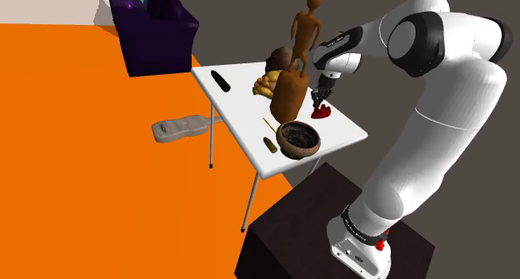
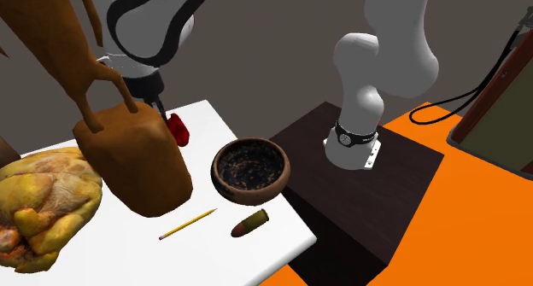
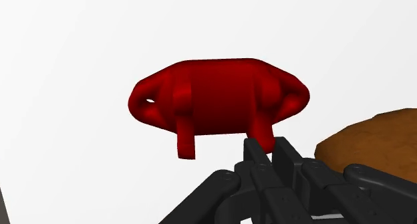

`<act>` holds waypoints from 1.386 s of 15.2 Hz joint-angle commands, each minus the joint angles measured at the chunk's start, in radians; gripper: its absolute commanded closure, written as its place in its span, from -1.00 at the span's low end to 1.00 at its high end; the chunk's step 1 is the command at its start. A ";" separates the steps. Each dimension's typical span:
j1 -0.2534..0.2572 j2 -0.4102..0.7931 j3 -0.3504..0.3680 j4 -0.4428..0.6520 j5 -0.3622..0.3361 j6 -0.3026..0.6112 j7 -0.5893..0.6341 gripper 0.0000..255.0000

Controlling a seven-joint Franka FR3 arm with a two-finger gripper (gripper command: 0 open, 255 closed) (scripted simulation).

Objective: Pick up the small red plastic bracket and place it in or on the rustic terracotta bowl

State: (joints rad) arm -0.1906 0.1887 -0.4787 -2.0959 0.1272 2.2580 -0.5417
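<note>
The small red bracket (image 1: 322, 112) lies on the white table (image 1: 242, 111), near the edge that faces the arm. In the wrist view the bracket (image 3: 217, 95) is a rounded red body with two short legs. My black gripper (image 3: 268, 150) is shut, its fingers meeting just at one of those legs with that leg clasped between them. From the shoulder, the gripper (image 1: 317, 99) hangs slightly above the bracket. The dark-lined brown bowl (image 1: 299, 139) stands upright on the table's corner closest to the stand. In the second exterior view, the bowl (image 2: 251, 169) stands to the right of the bracket (image 2: 178, 129).
A tall brown wooden figure (image 1: 293, 77) on a blocky base (image 2: 132, 156) stands close beside the gripper. A yellow lumpy thing (image 2: 43, 203), a pencil (image 2: 188, 224), a brown bullet-shaped piece (image 2: 248, 224) and a dark stick (image 1: 221, 80) share the table. A purple sofa (image 1: 154, 27) is beyond.
</note>
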 commanded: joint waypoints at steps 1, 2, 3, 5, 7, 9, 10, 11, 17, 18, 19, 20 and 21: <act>0.002 -0.016 -0.003 0.014 -0.011 -0.027 0.007 1.00; 0.003 -0.023 -0.004 0.019 -0.016 -0.039 0.011 1.00; 0.004 -0.031 -0.006 0.025 -0.021 -0.051 0.014 1.00; 0.006 -0.046 -0.007 0.036 -0.031 -0.076 0.021 1.00; 0.008 -0.059 -0.009 0.049 -0.040 -0.100 0.028 1.00; 0.009 -0.072 -0.010 0.062 -0.049 -0.125 0.034 1.00; 0.010 -0.079 -0.011 0.069 -0.053 -0.137 0.037 1.00; 0.011 -0.085 -0.011 0.077 -0.056 -0.150 0.039 1.00; 0.014 -0.116 -0.013 0.125 -0.076 -0.225 0.053 1.00; 0.014 -0.121 -0.013 0.134 -0.078 -0.238 0.055 1.00; 0.015 -0.125 -0.013 0.143 -0.081 -0.250 0.057 1.00; 0.015 -0.129 -0.013 0.152 -0.083 -0.263 0.059 1.00; 0.015 -0.130 -0.013 0.154 -0.084 -0.266 0.059 1.00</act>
State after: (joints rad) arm -0.1755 0.0606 -0.4914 -1.9482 0.0446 2.0000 -0.4835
